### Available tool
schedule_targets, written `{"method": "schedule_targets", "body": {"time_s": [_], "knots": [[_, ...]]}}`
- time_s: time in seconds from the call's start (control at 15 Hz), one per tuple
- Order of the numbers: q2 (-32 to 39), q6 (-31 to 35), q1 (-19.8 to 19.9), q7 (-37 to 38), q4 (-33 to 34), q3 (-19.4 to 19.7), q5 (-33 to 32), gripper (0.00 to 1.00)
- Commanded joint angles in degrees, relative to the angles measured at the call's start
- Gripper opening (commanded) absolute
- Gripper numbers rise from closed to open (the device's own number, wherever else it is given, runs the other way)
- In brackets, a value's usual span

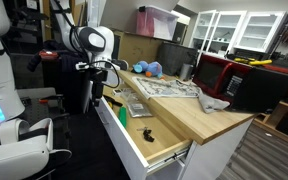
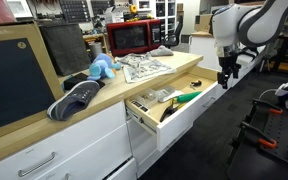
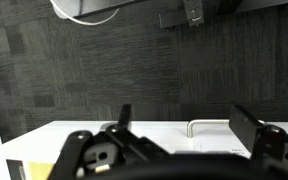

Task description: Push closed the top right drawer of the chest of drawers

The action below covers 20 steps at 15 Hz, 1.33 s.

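Chest top (image 2: 114,88) w/ microwave (image 2: 134,37), newspaper (image 2: 144,67), toy (image 2: 102,68)

Arm (image 2: 252,22) crooked downward; claw (image 2: 227,73) vertical, fingers apart, empty.

Drawer (image 2: 184,118) pulled well out of the chest (image 2: 74,145), pale wood inside, holding a green tool (image 2: 189,97) and small clutter. Gripper (image 2: 227,76) hanging fingers-down near the far end of the drawer front; jaws too small to read. Along the wooden top: grey shoe (image 2: 76,100), blue toy (image 2: 102,68), newspaper (image 2: 144,67), grey cloth (image 2: 162,51), red microwave (image 2: 134,37) behind.
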<state>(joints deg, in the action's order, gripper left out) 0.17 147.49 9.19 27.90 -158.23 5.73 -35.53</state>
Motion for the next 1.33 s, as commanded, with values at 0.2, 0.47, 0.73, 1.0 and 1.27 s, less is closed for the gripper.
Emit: {"method": "schedule_targets", "body": {"time_s": [0.2, 0.47, 0.73, 1.0, 1.27], "knots": [[4.5, 8.1, -1.4, 13.9, 0.4, 3.1, -13.8, 0.49], [8.1, 12.1, -0.9, 20.8, 3.0, 2.2, -19.1, 0.18], [15.4, 16.0, -1.3, 27.1, 7.1, 3.2, -25.7, 0.0], [23.1, 17.5, -2.1, 33.5, 13.5, 3.9, -33.1, 0.0], [28.4, 16.8, -3.0, 35.4, 19.6, 3.3, -35.5, 0.0]]}}
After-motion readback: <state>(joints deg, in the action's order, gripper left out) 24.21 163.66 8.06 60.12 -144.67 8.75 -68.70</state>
